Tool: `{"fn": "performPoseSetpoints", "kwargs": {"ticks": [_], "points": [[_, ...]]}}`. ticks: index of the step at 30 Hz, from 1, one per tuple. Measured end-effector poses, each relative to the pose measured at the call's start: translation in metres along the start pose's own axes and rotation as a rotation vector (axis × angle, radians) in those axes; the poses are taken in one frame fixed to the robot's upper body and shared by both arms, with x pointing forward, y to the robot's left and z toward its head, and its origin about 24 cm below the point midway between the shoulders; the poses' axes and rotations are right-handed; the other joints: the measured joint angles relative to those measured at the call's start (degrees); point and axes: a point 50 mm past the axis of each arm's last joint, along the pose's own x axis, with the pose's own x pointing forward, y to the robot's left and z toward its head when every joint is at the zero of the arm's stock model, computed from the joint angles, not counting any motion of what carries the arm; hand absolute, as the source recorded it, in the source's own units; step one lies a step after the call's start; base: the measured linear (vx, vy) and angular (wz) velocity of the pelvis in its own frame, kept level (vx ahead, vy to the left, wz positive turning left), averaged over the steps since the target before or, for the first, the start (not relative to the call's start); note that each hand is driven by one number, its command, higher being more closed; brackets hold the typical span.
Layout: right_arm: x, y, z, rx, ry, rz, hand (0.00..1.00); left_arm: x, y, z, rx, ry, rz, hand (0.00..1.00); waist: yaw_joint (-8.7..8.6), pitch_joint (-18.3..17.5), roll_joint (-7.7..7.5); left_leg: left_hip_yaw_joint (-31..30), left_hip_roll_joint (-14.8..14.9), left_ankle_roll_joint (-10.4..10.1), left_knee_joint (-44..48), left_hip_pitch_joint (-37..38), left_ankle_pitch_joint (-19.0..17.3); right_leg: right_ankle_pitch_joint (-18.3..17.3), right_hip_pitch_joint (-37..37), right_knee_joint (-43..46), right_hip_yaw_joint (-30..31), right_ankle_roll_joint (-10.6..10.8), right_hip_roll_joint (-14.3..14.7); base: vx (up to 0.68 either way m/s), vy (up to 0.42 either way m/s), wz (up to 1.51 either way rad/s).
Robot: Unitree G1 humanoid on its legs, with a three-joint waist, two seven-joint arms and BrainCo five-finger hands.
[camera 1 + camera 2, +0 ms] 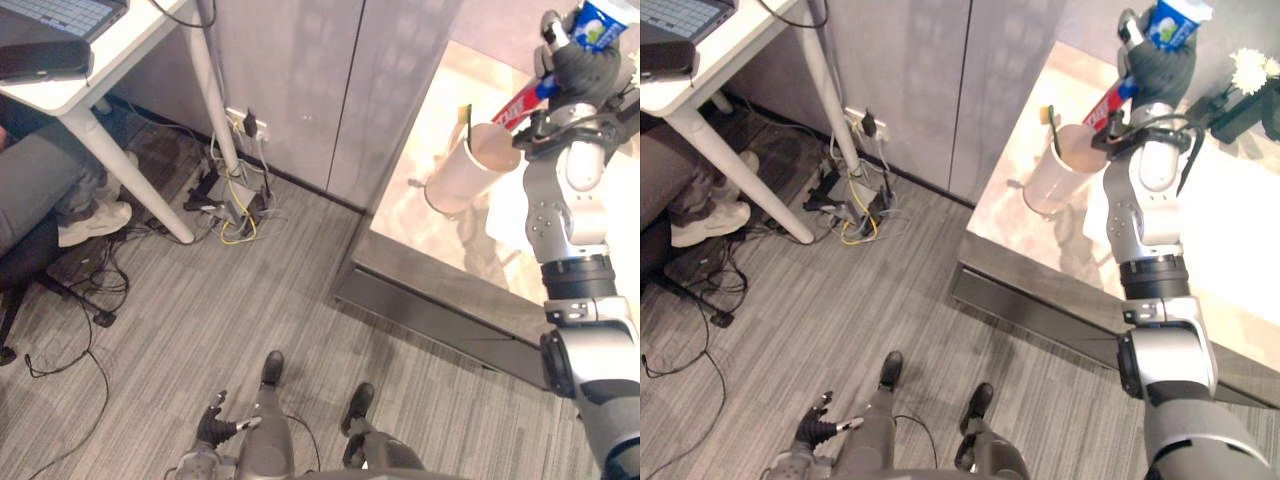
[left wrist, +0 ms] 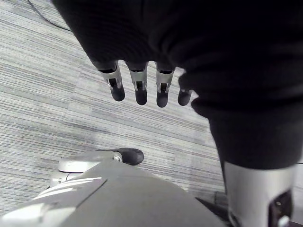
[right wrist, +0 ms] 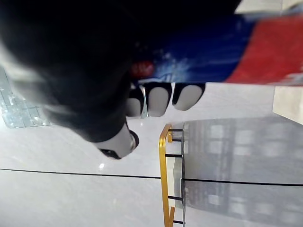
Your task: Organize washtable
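R hand (image 1: 1158, 65), fingers curled round toothpaste tube (image 1: 1175, 22), holds it tilted just over cup (image 1: 1052, 178) near washtable's (image 1: 1040, 245) left edge; tube end catching rim could tip cup off; L hand (image 2: 139, 87) hangs relaxed, empty.

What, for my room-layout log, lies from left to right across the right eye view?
Laptop → cable tangle on the floor → cup → right hand gripping the toothpaste tube → white flower.

Print on toothpaste tube (image 1: 598, 24) — unreadable
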Motion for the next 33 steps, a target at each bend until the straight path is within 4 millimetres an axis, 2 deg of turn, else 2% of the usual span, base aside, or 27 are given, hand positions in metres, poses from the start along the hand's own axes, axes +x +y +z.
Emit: {"fn": "performPoseSetpoints", "kwargs": {"ticks": [14,33], "points": [[-0.007,-0.002,-0.012,0.002,0.053,-0.009,1.00,0.000,0.000,0.000,-0.002,0.001,-0.001,0.00,-0.03,-0.03,-0.03,-0.50,-0.05,0.08,0.00,-0.22,0.08,0.00,0.04,0.00,-0.45,0.00,0.00,0.00,0.000,0.00],[-0.010,-0.002,-0.016,-0.018,0.061,-0.009,1.00,0.000,0.000,0.000,-0.002,0.002,-0.002,0.00,-0.01,-0.08,-0.05,-0.77,-0.16,0.16,0.01,-0.36,0.16,0.00,0.04,0.00,-0.73,0.00,-0.09,0.00,0.000,0.00]]}}
